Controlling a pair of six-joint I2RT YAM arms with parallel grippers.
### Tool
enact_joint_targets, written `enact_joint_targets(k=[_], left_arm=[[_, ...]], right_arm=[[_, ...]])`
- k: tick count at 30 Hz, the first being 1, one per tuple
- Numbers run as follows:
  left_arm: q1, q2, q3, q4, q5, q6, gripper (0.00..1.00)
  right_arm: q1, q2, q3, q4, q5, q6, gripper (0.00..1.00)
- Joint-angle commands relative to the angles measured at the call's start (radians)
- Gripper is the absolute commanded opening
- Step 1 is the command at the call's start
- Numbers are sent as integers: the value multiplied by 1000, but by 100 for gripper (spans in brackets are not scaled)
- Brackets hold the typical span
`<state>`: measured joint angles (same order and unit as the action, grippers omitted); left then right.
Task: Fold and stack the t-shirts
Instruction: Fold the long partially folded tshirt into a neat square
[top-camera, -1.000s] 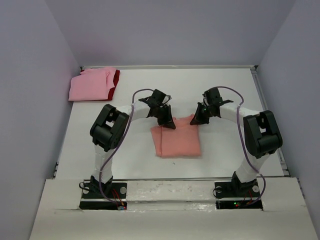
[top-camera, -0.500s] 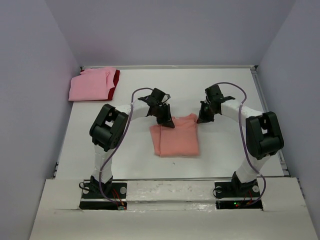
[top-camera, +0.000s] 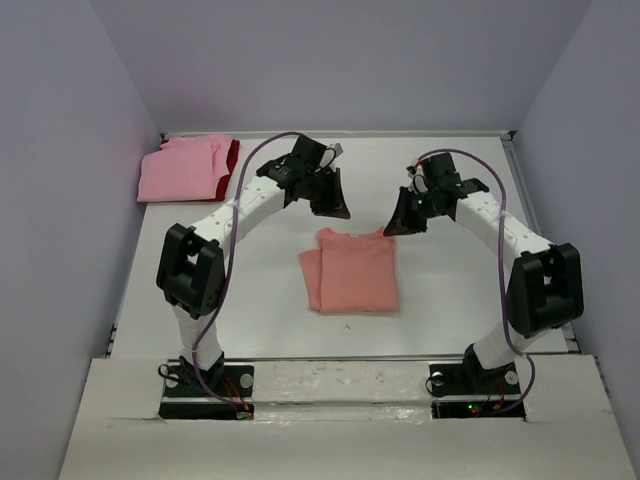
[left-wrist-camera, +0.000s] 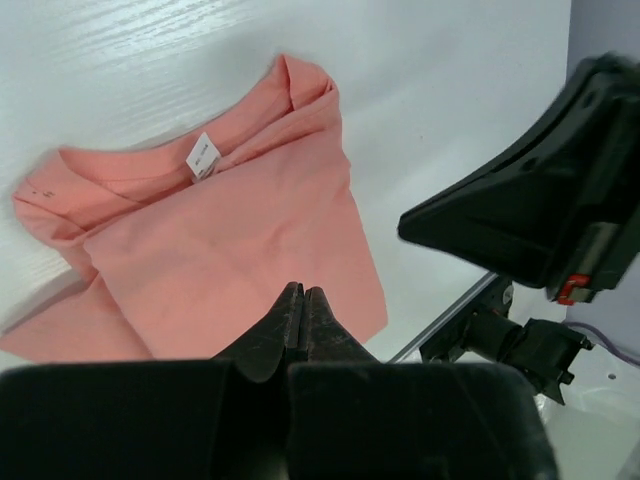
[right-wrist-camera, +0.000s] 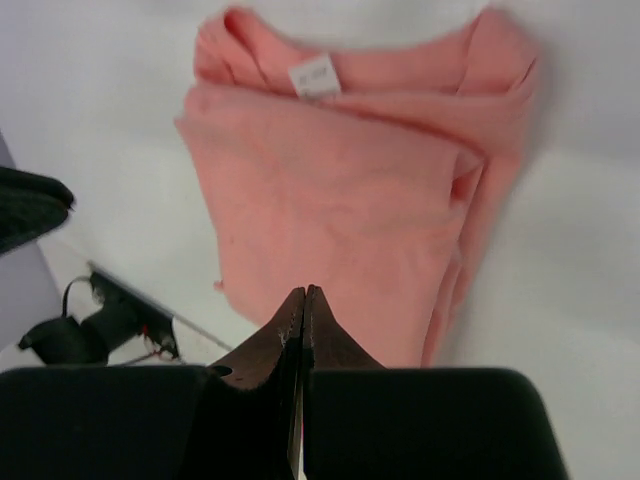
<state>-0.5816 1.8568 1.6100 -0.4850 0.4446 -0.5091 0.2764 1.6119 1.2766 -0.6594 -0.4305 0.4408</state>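
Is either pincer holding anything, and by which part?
Nothing is held. The left pincer and right pincer are both shut and empty, clear of the folded salmon shirt.

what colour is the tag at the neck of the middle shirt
White tag on the salmon-orange shirt; clearest in the right wrist view.

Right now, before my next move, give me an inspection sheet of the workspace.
Surface: white table, no stains seen.
Job's things: salmon-orange t-shirt folded at centre, tag showing; pink t-shirt folded at far left corner, dark red t-shirt showing at its right edge.
Clutter: nothing seen.
Claws: left claw and right claw both shut, empty.
Cables: purple cables loop over both arms, off the cloth.
Surroundings: grey walls on three sides.
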Motion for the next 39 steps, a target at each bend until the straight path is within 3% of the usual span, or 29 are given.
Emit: enact_joint_targets(k=[1, 9, 21, 29, 39], left_arm=[[-9, -50, -67, -46, 34, 15, 0], [-35, -44, -188, 97, 141, -25, 0], [-104, 73, -180, 226, 224, -52, 0], [-109, 136, -182, 299, 249, -71, 0], [-109, 154, -165, 296, 256, -65, 0]], right_arm=[[0, -21, -100, -108, -255, 56, 0], [0, -168, -295, -45, -387, 165, 0], [0, -334, -454, 20, -422, 317, 0], [9, -349, -620, 288, -433, 429, 0], [84, -196, -695, 590, -438, 558, 0]])
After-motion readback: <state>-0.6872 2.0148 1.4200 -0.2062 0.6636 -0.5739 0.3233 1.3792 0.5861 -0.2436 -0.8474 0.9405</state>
